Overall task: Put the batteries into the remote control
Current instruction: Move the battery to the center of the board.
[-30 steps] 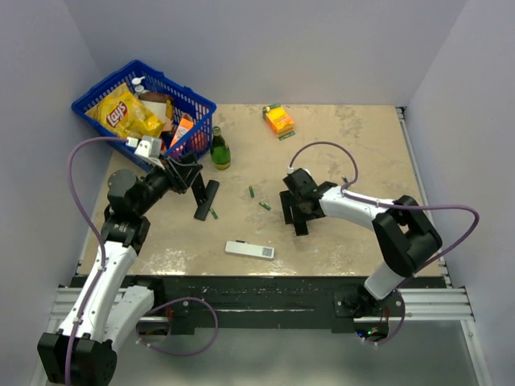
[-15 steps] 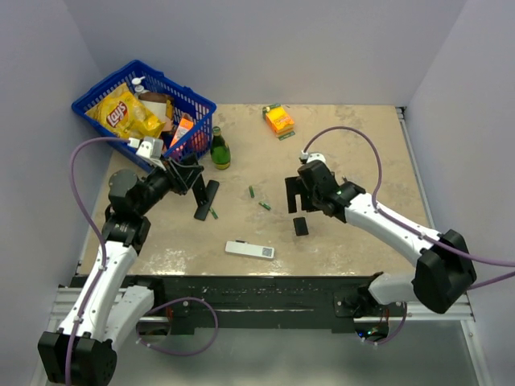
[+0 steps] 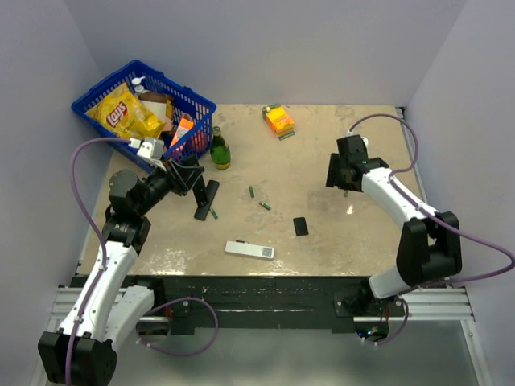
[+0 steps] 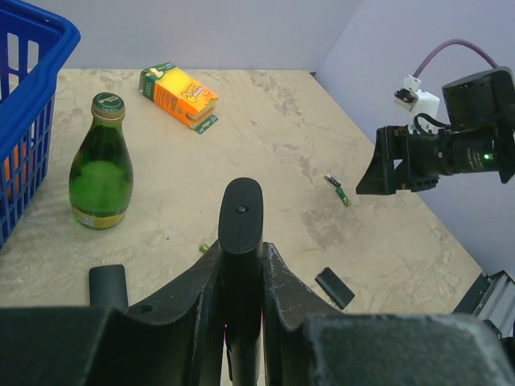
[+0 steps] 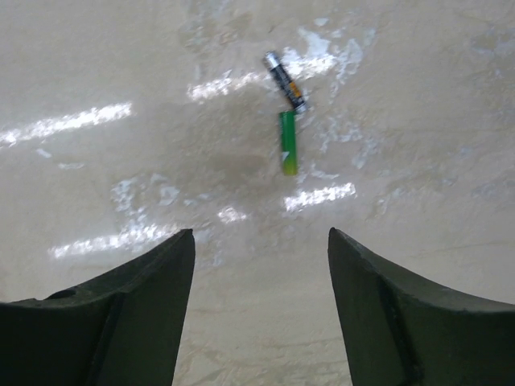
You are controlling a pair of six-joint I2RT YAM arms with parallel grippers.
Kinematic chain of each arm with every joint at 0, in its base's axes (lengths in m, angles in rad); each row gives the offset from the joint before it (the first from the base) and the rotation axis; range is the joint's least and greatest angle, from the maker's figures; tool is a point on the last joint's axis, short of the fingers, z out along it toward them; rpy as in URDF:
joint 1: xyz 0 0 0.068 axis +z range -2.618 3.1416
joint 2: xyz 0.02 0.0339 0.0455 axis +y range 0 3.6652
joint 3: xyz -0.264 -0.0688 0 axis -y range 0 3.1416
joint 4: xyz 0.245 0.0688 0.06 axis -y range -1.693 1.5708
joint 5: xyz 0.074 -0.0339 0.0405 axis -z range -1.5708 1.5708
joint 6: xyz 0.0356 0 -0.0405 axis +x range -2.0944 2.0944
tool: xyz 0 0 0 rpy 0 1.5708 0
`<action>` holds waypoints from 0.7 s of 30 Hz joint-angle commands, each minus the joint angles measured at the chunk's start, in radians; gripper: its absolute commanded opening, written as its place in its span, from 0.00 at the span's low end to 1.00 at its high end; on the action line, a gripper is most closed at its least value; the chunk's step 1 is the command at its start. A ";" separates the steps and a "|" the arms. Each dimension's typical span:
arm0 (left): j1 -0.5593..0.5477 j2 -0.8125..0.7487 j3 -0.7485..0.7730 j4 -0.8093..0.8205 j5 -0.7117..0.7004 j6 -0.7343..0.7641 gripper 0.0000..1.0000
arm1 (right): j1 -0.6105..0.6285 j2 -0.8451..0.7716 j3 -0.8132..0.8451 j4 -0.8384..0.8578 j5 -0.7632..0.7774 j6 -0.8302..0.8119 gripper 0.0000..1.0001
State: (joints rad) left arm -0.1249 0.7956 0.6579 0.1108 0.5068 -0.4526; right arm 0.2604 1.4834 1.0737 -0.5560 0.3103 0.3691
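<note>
My left gripper is shut on the black remote control. In the left wrist view the remote sticks out forward between the fingers. Its black battery cover lies loose on the table and also shows in the left wrist view. My right gripper is open and empty at the right of the table. In the right wrist view it hovers just short of a green battery and a darker battery. More green batteries lie mid-table, and one lies by the remote.
A green glass bottle stands just behind the remote, next to a blue basket of snacks. An orange box lies at the back. A flat white remote lies near the front edge.
My right arm has left the black cover on the table and swung from the middle to the right, over two batteries. My left arm has not moved.
</note>
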 commanded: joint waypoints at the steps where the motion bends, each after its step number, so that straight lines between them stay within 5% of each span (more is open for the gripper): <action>1: -0.001 -0.018 0.003 0.050 0.021 -0.001 0.00 | -0.091 0.066 0.074 0.019 -0.080 -0.047 0.66; 13: -0.010 -0.021 0.012 0.036 0.021 0.006 0.00 | -0.181 0.296 0.157 0.061 -0.137 -0.065 0.31; 21: -0.012 -0.018 0.014 0.032 0.019 0.008 0.00 | -0.188 0.334 0.161 0.067 -0.142 -0.078 0.28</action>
State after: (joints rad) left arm -0.1329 0.7902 0.6579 0.1097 0.5163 -0.4522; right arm 0.0757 1.8256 1.1984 -0.5106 0.1825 0.3103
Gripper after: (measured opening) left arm 0.238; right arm 0.280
